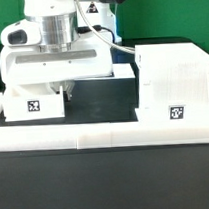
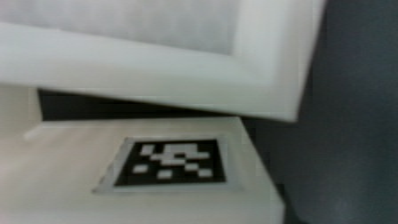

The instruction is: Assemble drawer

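Observation:
A small white tray [image 1: 30, 105] with a square tag lies at the exterior view's left, just behind the rail. The tall white housing [image 1: 173, 80], also tagged, stands at the right. My gripper [image 1: 64, 91] hangs low at the tray's right end, its wide white hand above the tray. Its fingertips are dark and mostly hidden behind the tray, but they are nearly closed. The wrist view shows a white framed rim [image 2: 160, 60] close up and a tagged white face [image 2: 175, 162] below it, with no fingers in sight. A further white piece [image 1: 122, 67] shows between hand and housing.
The long low white rail [image 1: 105, 143] runs across the front of the black table [image 1: 100, 101]. A strip of bare black table lies between the tray and the housing. A green backdrop [image 1: 167, 13] stands behind.

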Robot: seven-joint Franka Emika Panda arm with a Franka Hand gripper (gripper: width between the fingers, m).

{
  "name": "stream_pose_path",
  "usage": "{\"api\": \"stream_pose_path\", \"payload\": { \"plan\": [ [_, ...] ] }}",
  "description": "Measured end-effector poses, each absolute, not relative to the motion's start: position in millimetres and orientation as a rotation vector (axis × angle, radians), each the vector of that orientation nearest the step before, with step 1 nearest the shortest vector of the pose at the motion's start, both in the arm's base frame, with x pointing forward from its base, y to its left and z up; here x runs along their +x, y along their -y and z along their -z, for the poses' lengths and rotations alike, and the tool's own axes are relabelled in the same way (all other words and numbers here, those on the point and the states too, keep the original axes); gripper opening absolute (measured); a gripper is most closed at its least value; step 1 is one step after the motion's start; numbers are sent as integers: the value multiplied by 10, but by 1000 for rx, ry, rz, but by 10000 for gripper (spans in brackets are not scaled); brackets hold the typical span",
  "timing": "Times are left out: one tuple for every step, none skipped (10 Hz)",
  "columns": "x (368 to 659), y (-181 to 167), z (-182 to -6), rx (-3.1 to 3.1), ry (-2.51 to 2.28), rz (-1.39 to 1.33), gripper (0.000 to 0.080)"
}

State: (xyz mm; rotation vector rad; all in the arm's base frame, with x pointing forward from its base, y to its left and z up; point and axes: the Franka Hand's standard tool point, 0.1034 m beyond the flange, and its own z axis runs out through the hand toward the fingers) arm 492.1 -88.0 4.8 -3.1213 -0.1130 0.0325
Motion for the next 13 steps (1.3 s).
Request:
{"api": "stream_pose_path", "payload": {
  "plan": [
    [4922, 880, -48, -3121, 113, -33, 41],
    [4925, 827, -70, -3114, 165, -62, 41],
    [4988, 713, -181, -3097, 273, -96, 41],
    [5027, 669, -236, -3077, 340, -109, 42],
    [5040, 639, -249, -3059, 384, -133, 42],
    [5028, 651, -236, -3057, 396, -134, 42],
    [5022, 651, -229, -3057, 392, -136, 42],
    [5019, 657, -225, -3047, 460, -137, 42],
    [5012, 669, -217, -3015, 616, -134, 42],
    [5025, 654, -212, -2974, 817, -127, 42],
    [5044, 593, -216, -2917, 1023, -126, 42],
    [5064, 557, -224, -2837, 1235, -126, 42],
    [5079, 547, -224, -2752, 1436, -117, 42]
  ]
}}
